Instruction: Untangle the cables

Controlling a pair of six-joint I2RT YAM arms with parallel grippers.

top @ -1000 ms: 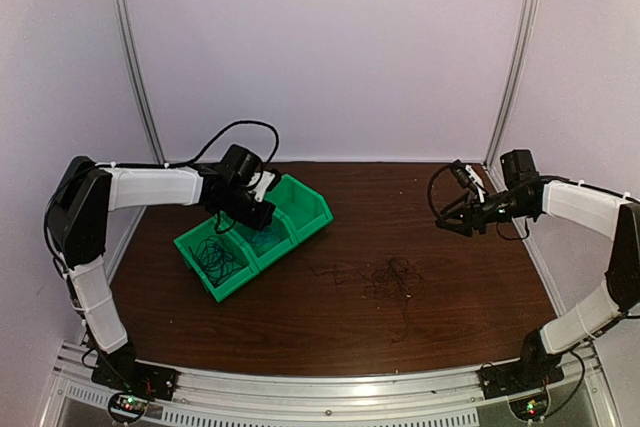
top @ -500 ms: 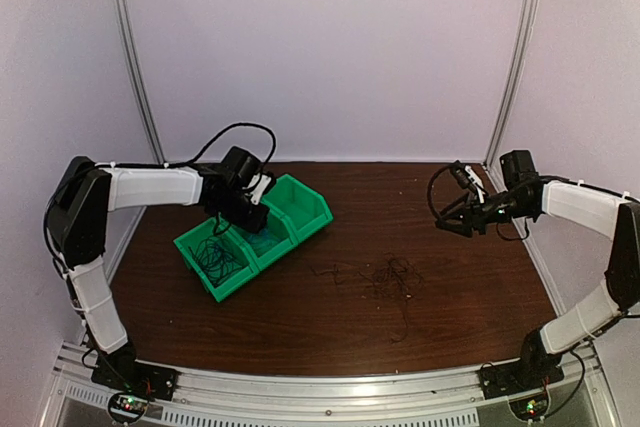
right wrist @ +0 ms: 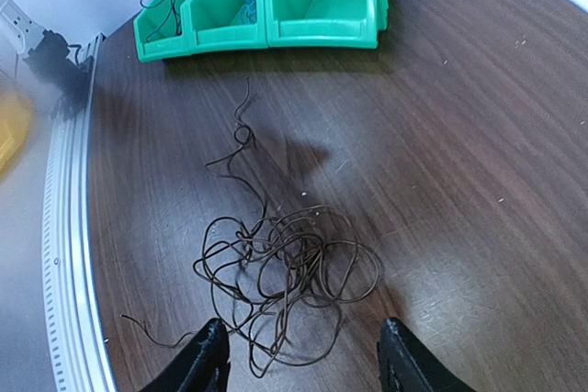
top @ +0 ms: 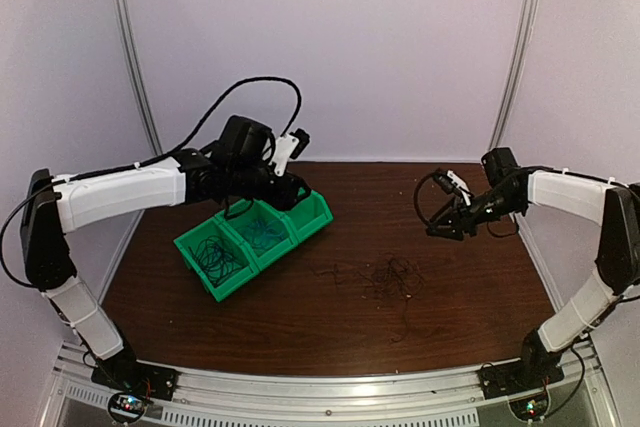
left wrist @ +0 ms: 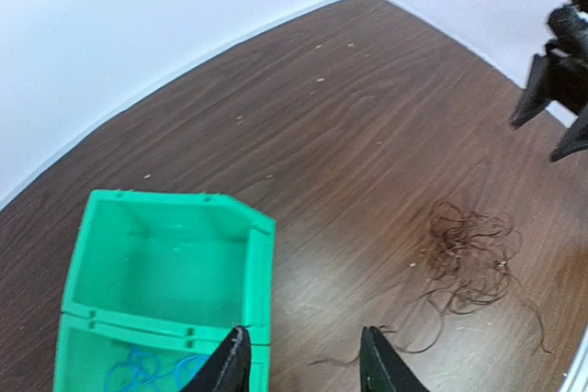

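Fingers (right wrist: 209,360) of the right tool (right wrist: 303,364) stand apart with nothing between them, hanging over the brown cable tangle (right wrist: 285,277) on the bench (right wrist: 478,135). The left tool (left wrist: 303,364) is likewise spread and empty, above the far green bin (left wrist: 156,263), next to the blue cables (left wrist: 138,369) in the middle bin (left wrist: 66,355). A pinch into the tangle's dense middle would likely catch several loops and pull the knot tighter. A thin strand may also slip free, or a trailing tail drag the heap toward the bench's edge.
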